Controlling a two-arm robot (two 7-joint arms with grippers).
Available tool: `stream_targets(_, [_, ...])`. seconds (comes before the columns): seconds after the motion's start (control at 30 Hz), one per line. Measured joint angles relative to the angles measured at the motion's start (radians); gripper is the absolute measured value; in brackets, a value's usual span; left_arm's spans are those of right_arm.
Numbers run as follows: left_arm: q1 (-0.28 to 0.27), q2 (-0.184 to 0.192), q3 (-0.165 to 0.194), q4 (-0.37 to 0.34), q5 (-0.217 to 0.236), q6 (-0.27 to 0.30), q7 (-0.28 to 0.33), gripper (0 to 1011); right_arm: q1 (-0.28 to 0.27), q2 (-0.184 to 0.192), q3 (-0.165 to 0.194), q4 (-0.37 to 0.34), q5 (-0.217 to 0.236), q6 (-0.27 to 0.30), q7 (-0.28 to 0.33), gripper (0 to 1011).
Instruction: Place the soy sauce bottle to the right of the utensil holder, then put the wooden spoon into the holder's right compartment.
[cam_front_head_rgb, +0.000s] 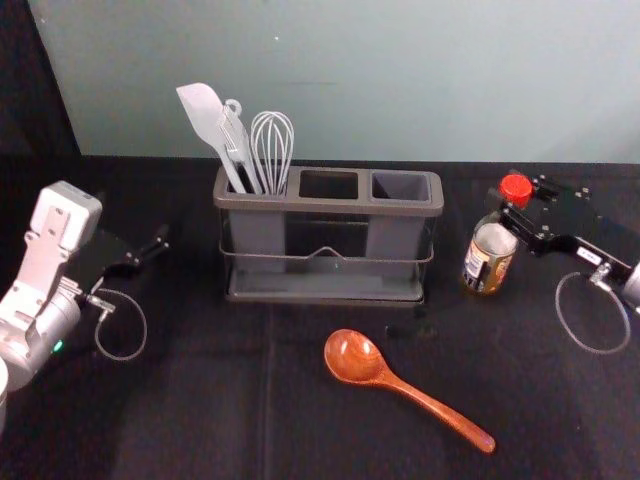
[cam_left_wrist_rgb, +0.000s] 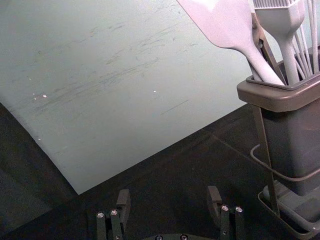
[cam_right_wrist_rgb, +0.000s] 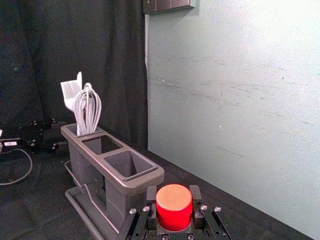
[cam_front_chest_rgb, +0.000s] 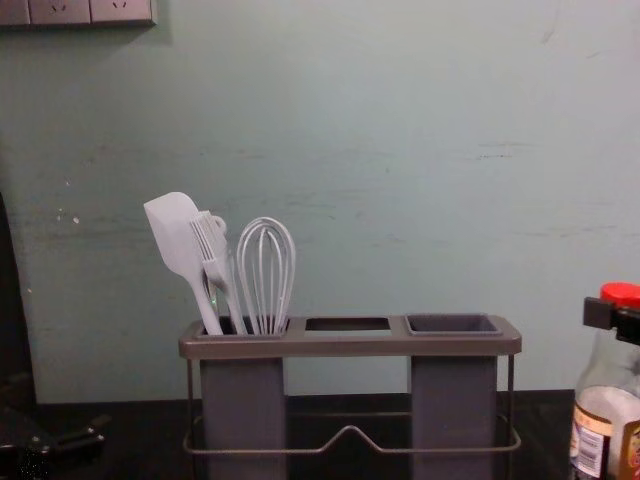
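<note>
The soy sauce bottle was upright at the right of the head view, near the utensil holder in the upper middle. The right gripper had its jaws clamped on the bottle just below the red cap. The wooden spoon lay on the tabletop, lower centre. A spatula and whisk stood in the holder's left compartment. At the left, the left gripper had its jaws wide apart.
</note>
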Motion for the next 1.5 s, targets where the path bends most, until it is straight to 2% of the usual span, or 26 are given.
stream_targets(0.27, [0.000,0.000,0.000,0.000,0.000,0.000,0.000,1005,0.027,-0.035,-0.009,0.041,-0.014,-0.003,0.007,385])
stream_targets(0.6, [0.000,0.000,0.000,0.000,0.000,0.000,0.000,1005,0.040,-0.057,-0.011,0.077,-0.029,-0.003,0.001,385])
stream_targets(1.5, [0.000,0.000,0.000,0.000,0.000,0.000,0.000,1005,0.044,-0.072,-0.006,0.093,-0.041,0.017,-0.007,386])
